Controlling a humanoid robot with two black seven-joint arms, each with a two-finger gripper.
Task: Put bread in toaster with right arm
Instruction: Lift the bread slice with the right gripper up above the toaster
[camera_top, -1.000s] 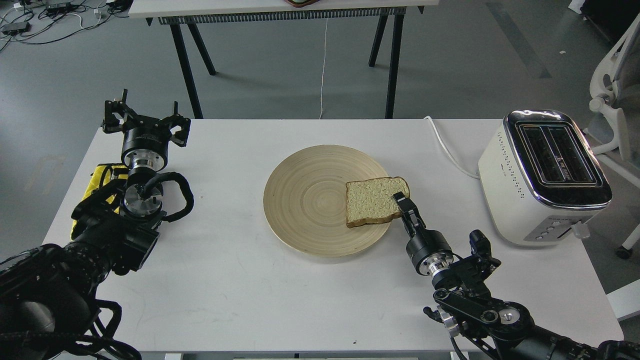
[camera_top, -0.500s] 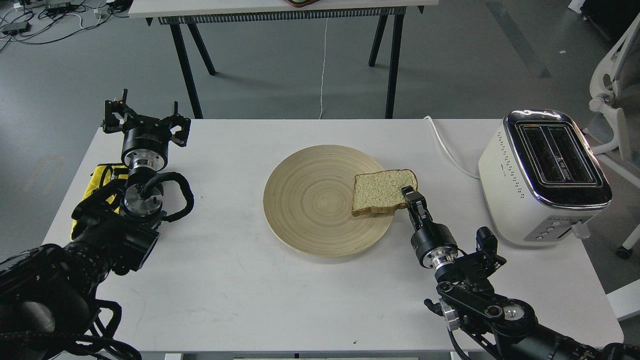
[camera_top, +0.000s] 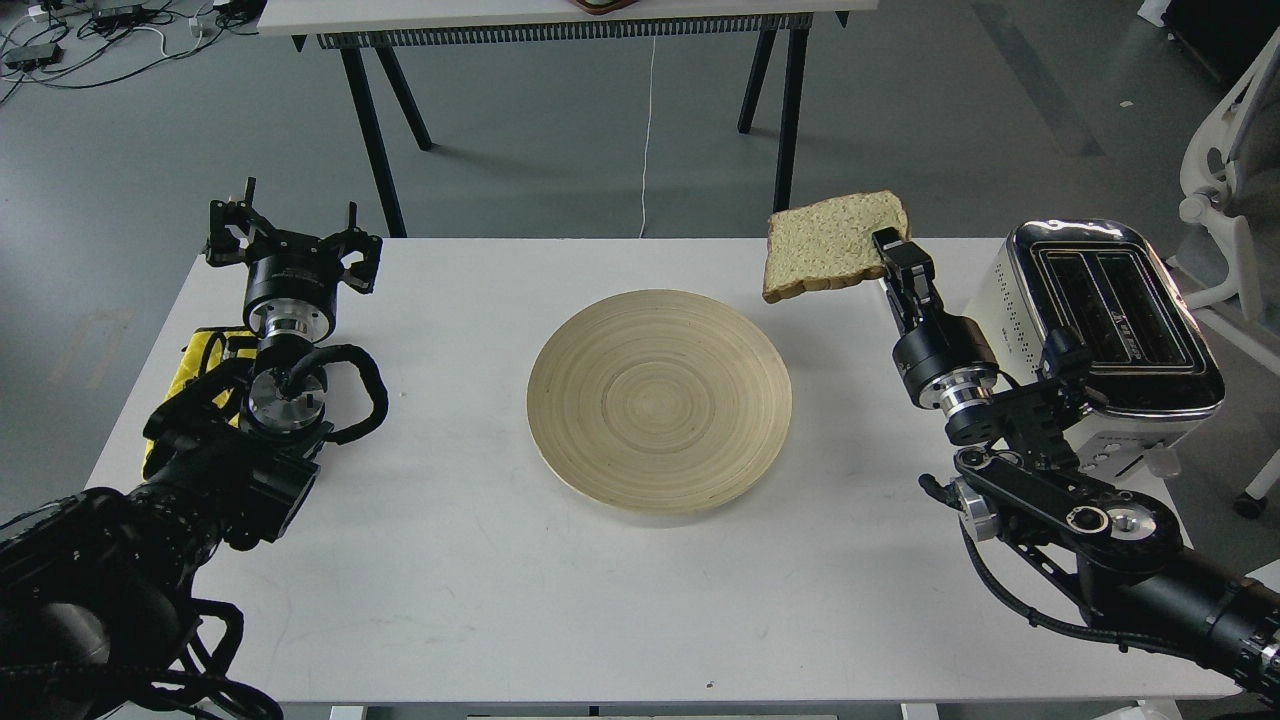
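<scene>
The bread is a tan speckled slice with a brown crust, held in the air above the table's far edge, left of the toaster. My right gripper is shut on its right edge. The toaster stands at the right of the white table, cream-white with a chrome top and two black slots facing up; my right arm covers part of its left side. My left gripper is open and empty at the far left of the table.
A round wooden plate lies bare in the middle of the table. A yellow item lies by my left arm. The toaster's white cord runs behind my right arm. A white chair stands at the right, another table's legs behind.
My right gripper has lifted the bread off the plate and carried it up and to the right, toward the toaster. The left arm has not moved.
</scene>
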